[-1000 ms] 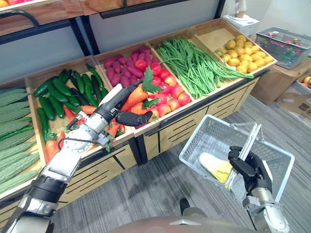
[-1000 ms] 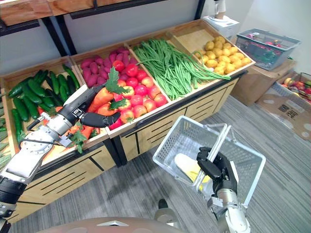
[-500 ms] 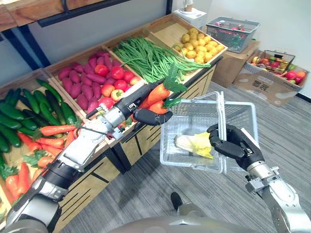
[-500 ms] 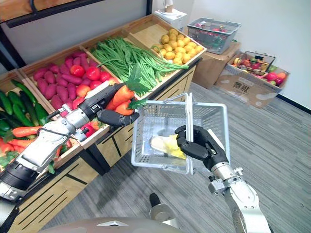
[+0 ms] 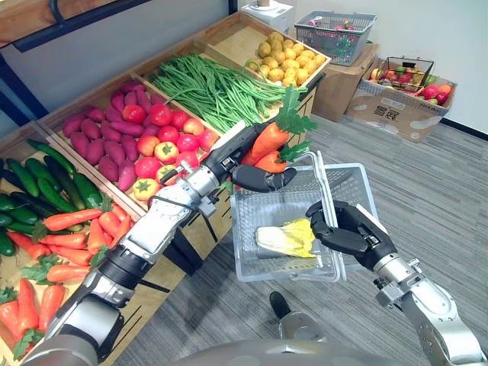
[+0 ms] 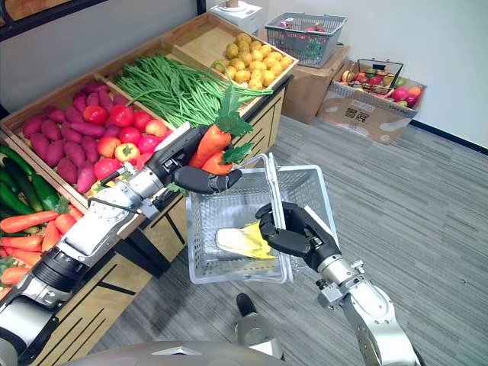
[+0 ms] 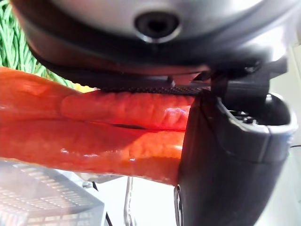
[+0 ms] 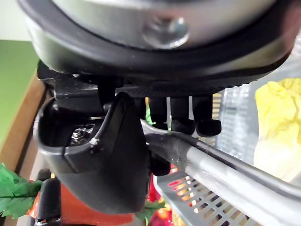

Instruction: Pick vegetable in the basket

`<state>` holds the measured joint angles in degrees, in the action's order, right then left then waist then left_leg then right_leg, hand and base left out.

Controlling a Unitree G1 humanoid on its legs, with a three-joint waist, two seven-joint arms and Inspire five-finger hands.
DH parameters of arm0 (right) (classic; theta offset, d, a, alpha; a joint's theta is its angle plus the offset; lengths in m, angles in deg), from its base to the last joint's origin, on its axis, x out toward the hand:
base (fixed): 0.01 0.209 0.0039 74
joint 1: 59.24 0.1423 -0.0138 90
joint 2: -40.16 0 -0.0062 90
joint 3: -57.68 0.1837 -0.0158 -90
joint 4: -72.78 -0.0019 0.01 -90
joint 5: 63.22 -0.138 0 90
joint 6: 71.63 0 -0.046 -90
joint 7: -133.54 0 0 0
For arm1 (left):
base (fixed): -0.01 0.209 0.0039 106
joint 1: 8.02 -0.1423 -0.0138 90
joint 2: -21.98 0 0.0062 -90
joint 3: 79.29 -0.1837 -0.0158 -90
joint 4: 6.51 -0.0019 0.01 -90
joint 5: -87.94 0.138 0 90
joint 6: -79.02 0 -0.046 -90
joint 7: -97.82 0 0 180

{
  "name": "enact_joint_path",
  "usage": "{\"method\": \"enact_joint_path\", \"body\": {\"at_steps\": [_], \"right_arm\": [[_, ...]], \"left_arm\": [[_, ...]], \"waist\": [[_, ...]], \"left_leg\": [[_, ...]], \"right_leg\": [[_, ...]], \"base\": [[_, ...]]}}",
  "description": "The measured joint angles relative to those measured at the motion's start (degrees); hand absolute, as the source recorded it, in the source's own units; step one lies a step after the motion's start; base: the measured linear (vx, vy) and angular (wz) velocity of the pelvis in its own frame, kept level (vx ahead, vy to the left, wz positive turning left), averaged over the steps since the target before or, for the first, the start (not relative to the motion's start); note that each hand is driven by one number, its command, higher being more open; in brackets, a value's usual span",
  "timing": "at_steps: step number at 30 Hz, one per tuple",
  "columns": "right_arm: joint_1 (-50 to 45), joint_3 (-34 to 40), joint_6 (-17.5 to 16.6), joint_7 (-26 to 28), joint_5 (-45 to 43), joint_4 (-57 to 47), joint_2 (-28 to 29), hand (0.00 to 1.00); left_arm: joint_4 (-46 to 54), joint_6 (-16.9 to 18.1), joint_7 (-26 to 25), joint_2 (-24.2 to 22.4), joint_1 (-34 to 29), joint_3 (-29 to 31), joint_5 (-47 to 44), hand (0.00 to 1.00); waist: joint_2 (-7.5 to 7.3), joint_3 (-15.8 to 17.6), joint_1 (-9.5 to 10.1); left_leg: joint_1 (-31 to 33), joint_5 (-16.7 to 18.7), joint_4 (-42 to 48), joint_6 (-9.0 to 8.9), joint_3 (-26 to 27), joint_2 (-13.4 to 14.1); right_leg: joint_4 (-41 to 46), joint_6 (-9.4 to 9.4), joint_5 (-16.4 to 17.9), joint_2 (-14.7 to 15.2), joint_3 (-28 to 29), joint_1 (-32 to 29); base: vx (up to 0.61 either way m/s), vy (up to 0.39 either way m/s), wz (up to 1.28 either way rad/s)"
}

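Carrots gripped over the basket, with the basket hanging from my other hand.

My left hand (image 5: 242,169) has its fingers and thumb curled tight round a few orange carrots (image 5: 267,142), whose green tops stick up past the fingertips. In the left wrist view the thumb (image 7: 221,160) presses across them. The carrots are over the rim of the wire basket (image 5: 299,276), which is just below and in front of that hand. My right hand (image 5: 347,229) is closed round the basket's handle (image 5: 321,187), and the right wrist view shows the fingers wrapped over the bar. Beside the right hand's knuckles, a pale yellow-green cabbage (image 5: 284,238) lies on the basket floor. Behind the left hand's wrist is the wooden shelf (image 5: 226,34) with tomatoes (image 5: 162,116) and green beans (image 5: 206,88).
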<state>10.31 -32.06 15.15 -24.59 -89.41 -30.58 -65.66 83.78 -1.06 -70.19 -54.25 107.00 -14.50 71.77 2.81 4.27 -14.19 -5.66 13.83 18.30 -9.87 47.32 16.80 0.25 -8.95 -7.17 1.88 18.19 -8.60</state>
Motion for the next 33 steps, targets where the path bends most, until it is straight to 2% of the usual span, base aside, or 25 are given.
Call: {"method": "enact_joint_path", "body": {"at_steps": [11, 20, 28, 33], "right_arm": [[-0.2, 1.0, 0.0, -0.5, -1.7, -5.6, 0.0, 0.00], [-0.7, 1.0, 0.0, -1.4, -1.7, -5.6, 0.0, 0.00], [-3.4, 1.4, 0.0, -1.3, -1.7, -5.7, -0.6, 0.00], [-5.9, 3.6, 0.2, -0.2, -1.6, -5.7, -2.3, 0.00]], "left_arm": [[-4.0, 0.0, -1.1, -6.3, -0.2, -0.8, -6.5, 0.00], [-9.9, -0.1, -0.8, -10.8, -3.2, -4.2, -6.3, 0.00], [-13.1, -0.1, -1.0, -12.9, -3.6, -6.3, -6.2, 0.00], [-13.4, -0.1, -0.6, -12.5, -5.4, -7.7, -4.8, 0.00]], "waist": [[0.29, 0.1, -0.14], [0.93, 0.5, -0.03], [0.77, 0.6, -0.22], [0.53, 0.8, -0.19]], "left_leg": [[2.4, 2.7, 5.6, 0.82, -0.9, 1.9], [3.4, 3.5, 6.8, 1.18, -1.9, 1.9], [3.3, 4.2, 7.6, 1.31, -1.7, 2.0], [3.6, 4.2, 7.7, 1.30, -2.1, 1.9]], "right_leg": [[-0.6, -0.33, -0.6, 0.2, 0.0, -0.2], [-0.9, -0.60, -0.8, 0.8, -0.6, -0.2], [-0.9, -0.79, -0.9, 1.0, -0.4, 0.0], [-0.9, -0.79, -0.9, 1.1, -0.7, 0.1]], "base": [[-0.04, 0.025, 0.01], [-0.02, 0.036, 0.04], [-0.02, 0.044, -0.02], [-0.02, 0.034, 0.03]]}}
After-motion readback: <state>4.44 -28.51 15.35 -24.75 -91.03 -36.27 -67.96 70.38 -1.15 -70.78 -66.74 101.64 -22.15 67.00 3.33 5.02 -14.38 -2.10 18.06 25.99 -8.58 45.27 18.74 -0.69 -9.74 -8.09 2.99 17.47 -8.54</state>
